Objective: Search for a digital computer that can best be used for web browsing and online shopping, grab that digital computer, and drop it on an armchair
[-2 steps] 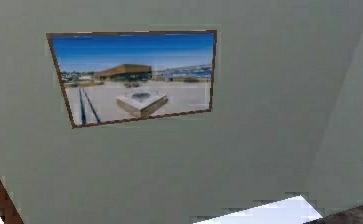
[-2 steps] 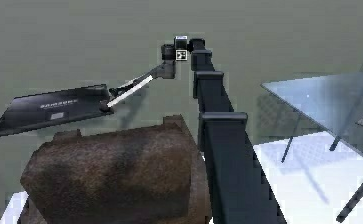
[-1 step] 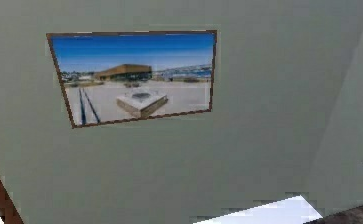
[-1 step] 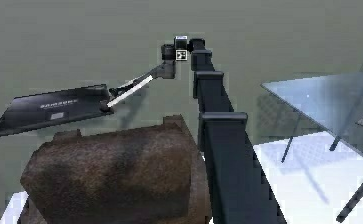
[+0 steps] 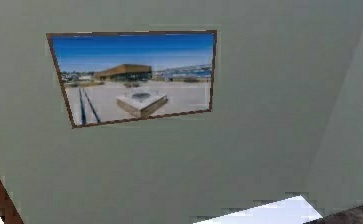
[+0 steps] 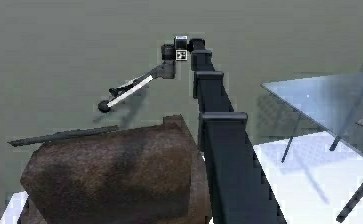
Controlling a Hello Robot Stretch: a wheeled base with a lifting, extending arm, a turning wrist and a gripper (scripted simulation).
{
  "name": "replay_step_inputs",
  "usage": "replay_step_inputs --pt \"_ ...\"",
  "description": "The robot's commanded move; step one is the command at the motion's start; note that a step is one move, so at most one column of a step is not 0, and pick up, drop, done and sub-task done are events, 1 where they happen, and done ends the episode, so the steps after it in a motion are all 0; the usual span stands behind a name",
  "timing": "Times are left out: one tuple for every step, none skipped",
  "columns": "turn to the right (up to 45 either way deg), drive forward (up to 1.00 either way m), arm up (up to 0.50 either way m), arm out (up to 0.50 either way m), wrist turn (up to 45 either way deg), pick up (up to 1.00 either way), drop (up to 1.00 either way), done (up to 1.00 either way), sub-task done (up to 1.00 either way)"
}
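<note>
Arm side view: arm (image 6: pixel 224 140) rises from the bottom edge. The end effector (image 6: pixel 107 102) sits left of centre in the upper half, fingers slanting down-left against bare wall. It is not grasping anything.

A thin dark slab (image 6: pixel 64 136), edge-on, lies just below the fingertips at mid-left of the frame. It is probably the computer, though the shape is too thin to be sure. Its right end meets the top of a brown padded bulk (image 6: pixel 109 170) at lower left, likely the armchair. Its left end juts past that bulk.

Risks, as judged:
- The slab overhangs the bulk's rounded top. If it is unsupported it could tip or slide off the left side to the floor.
- The arm runs close along the bulk's right flank, so a base turn could shove it.
- A glass table (image 6: pixel 319 95) at right is near the arm's sweep.

Forward view: framed picture (image 5: pixel 134 77) at upper left.
</note>
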Motion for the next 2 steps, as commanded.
replay_step_inputs --pt "0.0 0.00 0.00 -0.10 0.0 0.00 0.00 0.00 0.00" --pt "0.0 0.00 0.00 0.00 -39.0 0.00 0.00 0.00 0.00"
